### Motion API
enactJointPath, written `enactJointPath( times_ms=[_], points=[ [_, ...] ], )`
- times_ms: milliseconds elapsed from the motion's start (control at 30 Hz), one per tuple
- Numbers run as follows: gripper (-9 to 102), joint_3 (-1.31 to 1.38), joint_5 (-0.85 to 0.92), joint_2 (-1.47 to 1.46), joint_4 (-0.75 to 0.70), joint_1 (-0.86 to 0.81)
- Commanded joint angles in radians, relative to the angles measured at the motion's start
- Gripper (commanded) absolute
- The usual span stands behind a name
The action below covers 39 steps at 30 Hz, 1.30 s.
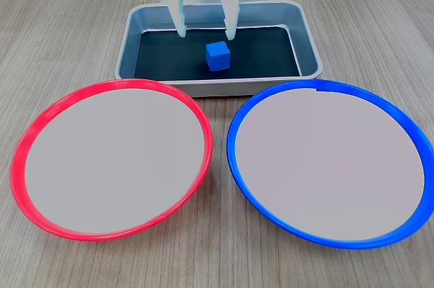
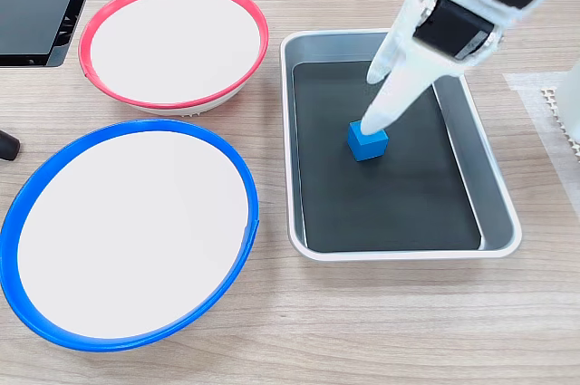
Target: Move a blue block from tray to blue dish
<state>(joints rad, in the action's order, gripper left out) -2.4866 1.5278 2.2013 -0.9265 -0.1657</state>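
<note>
My gripper (image 1: 207,32) hangs over the tray (image 1: 308,43), fingers spread wide and holding nothing, their tips just behind the blue block (image 1: 218,55) in a fixed view; the block sits on the tray's dark floor near the middle. In another fixed view one fingertip (image 2: 372,122) is right at the block's (image 2: 367,142) far top edge. To grip well, I judge I must centre the block between my fingers, drop low, then close squarely on opposite faces. The blue dish (image 1: 239,159) waits empty beside the red dish (image 1: 24,149).
</note>
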Motion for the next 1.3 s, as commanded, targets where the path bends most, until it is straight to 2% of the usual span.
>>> enactJointPath(
  times_ms=[0,133,300,367,533,700,867,967,1100,1267],
  points=[
    [29,-0.048,0.115,-0.037,0.094,-0.003],
    [28,-0.120,0.149,-0.081,0.225,0.020],
    [25,-0.106,0.120,-0.153,0.275,0.067],
    [21,-0.087,0.110,-0.187,0.287,0.080],
    [0,-0.031,0.081,-0.239,0.295,0.094],
    [0,-0.025,0.038,-0.198,0.275,0.107],
    [0,0.126,-0.244,-0.048,0.061,0.199],
    [0,0.287,-0.479,-0.060,0.028,0.273],
    [0,0.541,-0.755,-0.284,0.175,0.354],
    [0,0.713,-0.845,-0.609,0.420,0.391]
  ],
)
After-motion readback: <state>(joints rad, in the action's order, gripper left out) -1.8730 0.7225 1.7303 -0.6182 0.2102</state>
